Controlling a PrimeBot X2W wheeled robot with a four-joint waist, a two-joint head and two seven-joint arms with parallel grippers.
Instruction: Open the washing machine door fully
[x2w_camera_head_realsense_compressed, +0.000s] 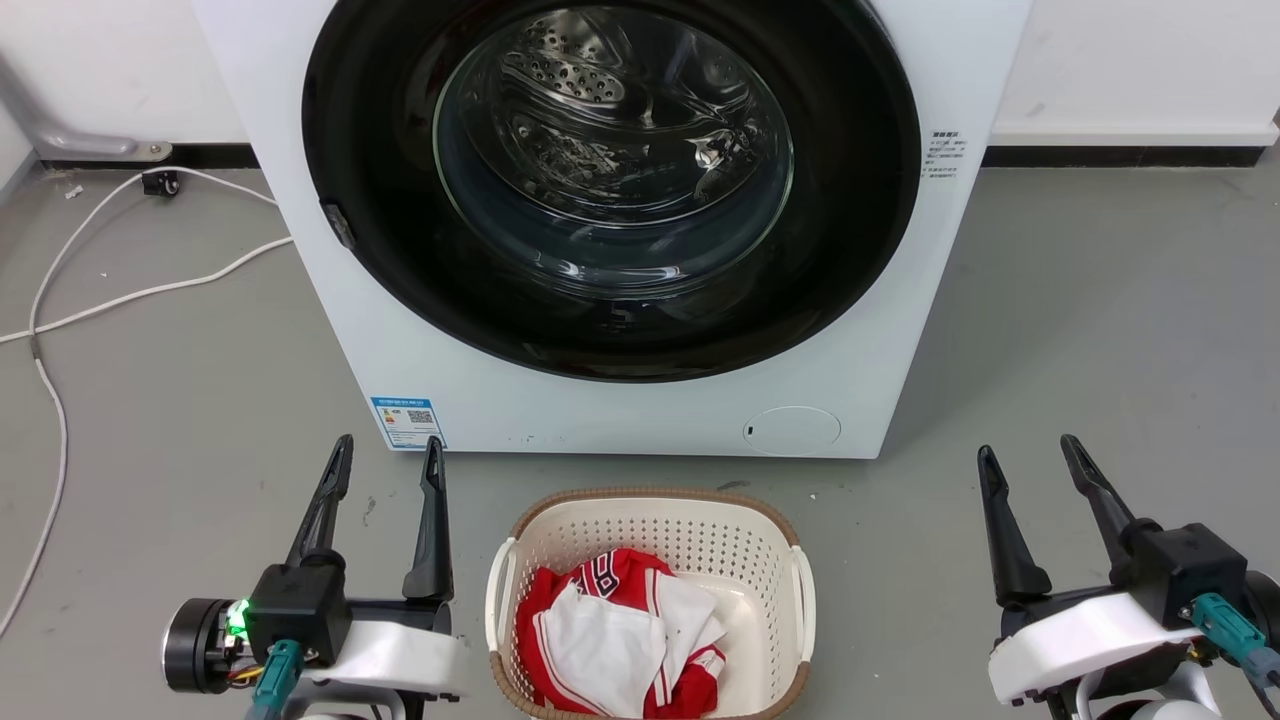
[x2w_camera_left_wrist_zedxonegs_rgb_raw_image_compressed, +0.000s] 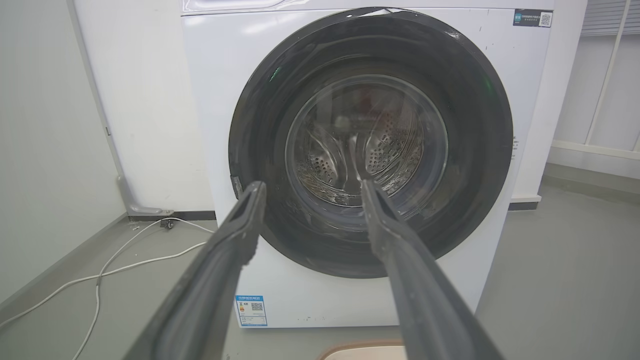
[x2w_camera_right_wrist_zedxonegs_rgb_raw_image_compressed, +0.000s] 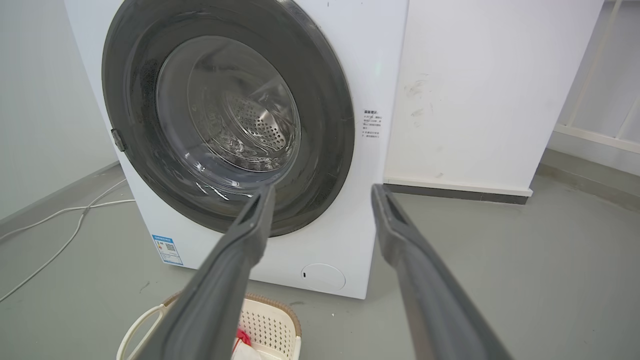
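Washing machine door (x2w_camera_head_realsense_compressed: 612, 190) sits shut above grey floor (x2w_camera_head_realsense_compressed: 1100, 330); both arms' jaws spread.

glossy black washing machine door (x2w_camera_head_realsense_compressed: 400, 250), red-white laundry (x2w_camera_head_realsense_compressed: 610, 630)

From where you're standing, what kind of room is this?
Probably a laundry corner or utility room: a white washing machine with its round black door shut, and a basket of red and white clothes on the bare grey floor in front of it.
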